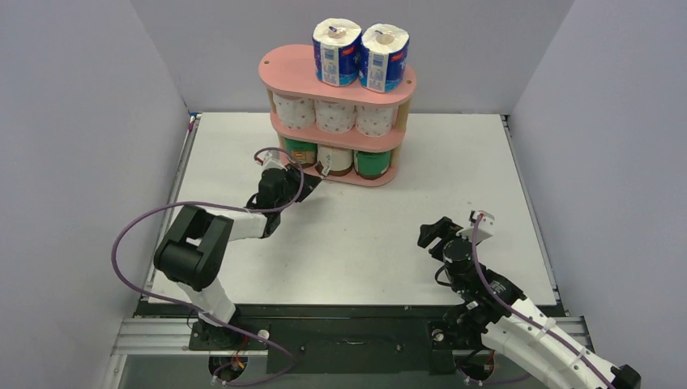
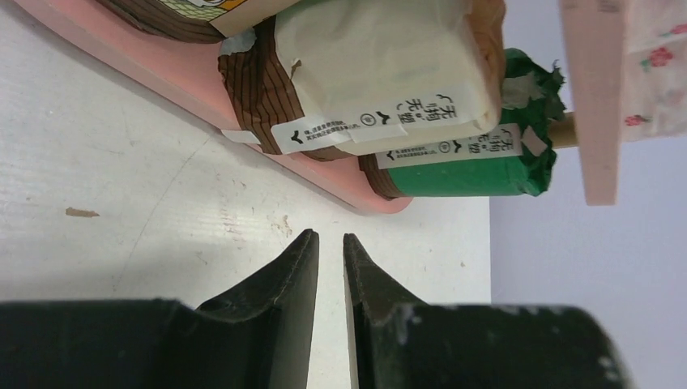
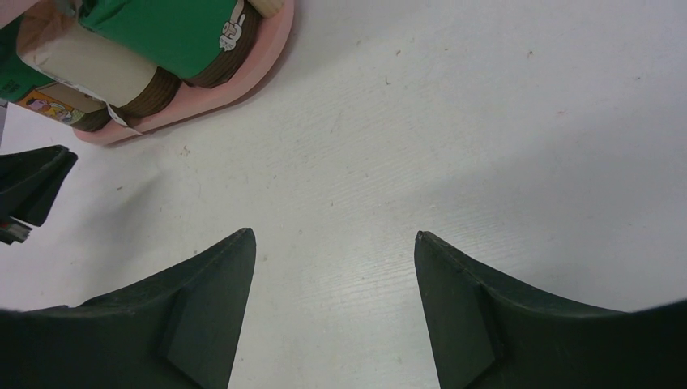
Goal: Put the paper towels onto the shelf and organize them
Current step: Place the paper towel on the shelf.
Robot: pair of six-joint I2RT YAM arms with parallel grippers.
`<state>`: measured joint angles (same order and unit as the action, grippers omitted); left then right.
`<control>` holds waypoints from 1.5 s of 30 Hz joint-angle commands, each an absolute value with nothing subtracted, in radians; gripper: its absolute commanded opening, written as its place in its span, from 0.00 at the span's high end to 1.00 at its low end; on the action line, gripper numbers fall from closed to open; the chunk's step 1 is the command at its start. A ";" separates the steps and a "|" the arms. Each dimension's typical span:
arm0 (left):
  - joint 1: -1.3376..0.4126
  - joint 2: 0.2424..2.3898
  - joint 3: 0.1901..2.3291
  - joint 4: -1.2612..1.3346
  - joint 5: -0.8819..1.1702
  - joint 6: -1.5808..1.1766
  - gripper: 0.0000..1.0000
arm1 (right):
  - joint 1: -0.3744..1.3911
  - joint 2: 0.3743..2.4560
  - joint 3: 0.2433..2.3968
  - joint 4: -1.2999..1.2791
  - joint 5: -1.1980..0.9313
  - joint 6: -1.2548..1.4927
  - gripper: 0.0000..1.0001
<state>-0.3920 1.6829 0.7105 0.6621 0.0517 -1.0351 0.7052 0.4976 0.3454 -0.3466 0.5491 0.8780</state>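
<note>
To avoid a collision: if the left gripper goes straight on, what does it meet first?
The left gripper would probably meet the shelf's bottom board edge first; the beige-wrapped roll sits just behind.

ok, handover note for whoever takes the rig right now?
Left claw: all but shut, empty, low beside the shelf at its bottom board.
Right claw: open, empty, above the table.
Top board: two blue-and-white rolls; middle: three pink-dotted rolls; bottom: three green and beige rolls.
Done: eight rolls shelved. Left: no loose roll in view; likely just move the left claw in to the bottom rolls.
</note>
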 commanded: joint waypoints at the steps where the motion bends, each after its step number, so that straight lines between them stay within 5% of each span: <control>1: -0.402 1.774 0.793 0.757 0.032 -1.022 0.85 | 0.698 0.461 0.362 -0.340 0.559 0.874 0.33; 27: -0.407 2.023 1.011 0.758 0.052 -1.047 0.84 | 0.697 0.451 0.366 -0.379 0.599 0.871 0.33; 45: -0.402 1.904 0.909 0.769 0.045 -1.033 0.81 | 0.697 0.460 0.368 -0.372 0.598 0.874 0.33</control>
